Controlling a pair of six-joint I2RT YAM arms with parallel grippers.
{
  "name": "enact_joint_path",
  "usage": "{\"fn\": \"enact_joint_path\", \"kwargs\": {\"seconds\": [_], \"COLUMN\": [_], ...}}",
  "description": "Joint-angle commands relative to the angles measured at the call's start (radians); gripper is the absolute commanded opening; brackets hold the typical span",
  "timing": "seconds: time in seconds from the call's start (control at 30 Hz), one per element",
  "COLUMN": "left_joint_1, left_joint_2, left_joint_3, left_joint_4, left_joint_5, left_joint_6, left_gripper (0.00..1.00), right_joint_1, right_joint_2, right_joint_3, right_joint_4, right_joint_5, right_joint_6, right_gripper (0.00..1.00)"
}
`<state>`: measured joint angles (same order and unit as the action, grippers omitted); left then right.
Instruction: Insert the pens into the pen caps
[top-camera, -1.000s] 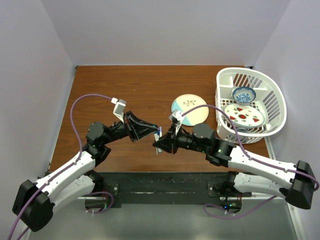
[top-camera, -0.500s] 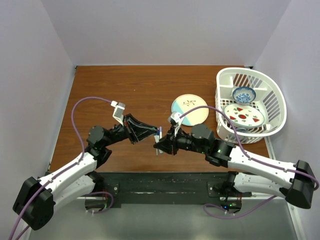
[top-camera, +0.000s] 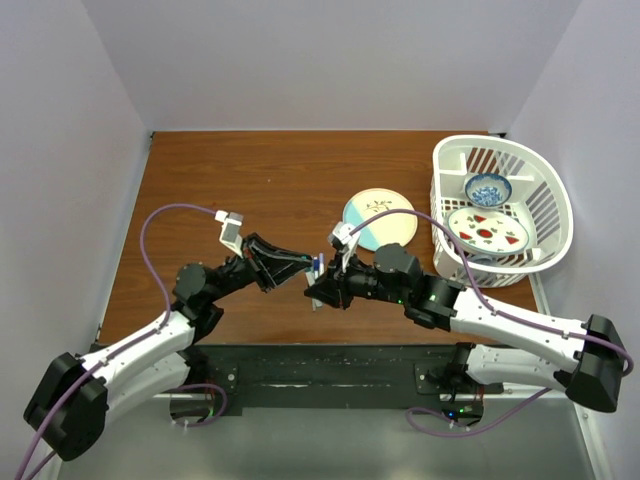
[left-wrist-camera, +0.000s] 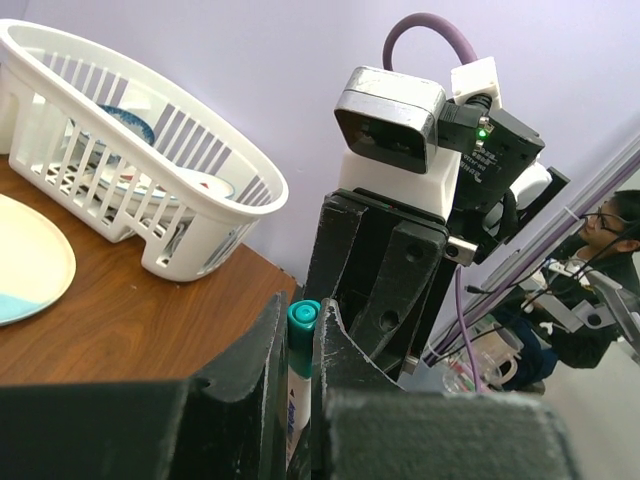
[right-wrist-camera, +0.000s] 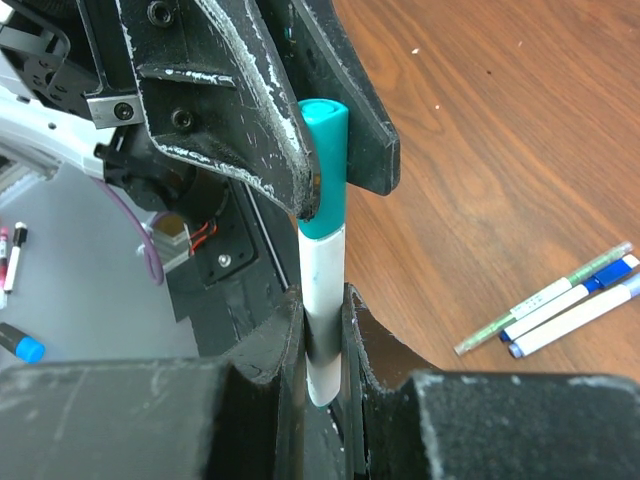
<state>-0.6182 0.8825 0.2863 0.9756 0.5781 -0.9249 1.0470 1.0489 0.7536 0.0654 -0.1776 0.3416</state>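
Our right gripper is closed tight on the white barrel of a pen; in its wrist view we see the barrel standing between the two fingers. Our left gripper is closed too, its fingers pressing from both sides on the green pen cap; this cap sits over the upper end of the same pen, so the two grippers meet tip to tip over the front part of the wooden table; whether the cap is pushed fully home, we cannot tell. On the wood near them lie three more slim pens, side by side, two white with dark blue ends and one pale greenish; further right we see a round plate with a blue part, and beside it a white basket that holds a small blue bowl and a dish with red marks.
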Motion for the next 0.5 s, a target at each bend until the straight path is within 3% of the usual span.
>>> {"fn": "enact_joint_path", "kwargs": {"seconds": [0.0, 0.47], "left_joint_1": [-0.072, -0.121], "left_joint_2": [-0.019, 0.000], "left_joint_3": [-0.065, -0.139], "left_joint_4": [-0.103, 0.046], "left_joint_5": [0.203, 0.193], "left_joint_6": [-0.014, -0.069], "left_gripper": [0.00, 0.00], "right_joint_1": [-0.028, -0.044], "right_joint_2": [-0.010, 0.010], "right_joint_3": [0.156, 0.227], "right_joint_4": [0.248, 0.240], "right_joint_5": [0.127, 0.115], "right_joint_6": [-0.038, -0.073], "right_gripper": [0.00, 0.00]}}
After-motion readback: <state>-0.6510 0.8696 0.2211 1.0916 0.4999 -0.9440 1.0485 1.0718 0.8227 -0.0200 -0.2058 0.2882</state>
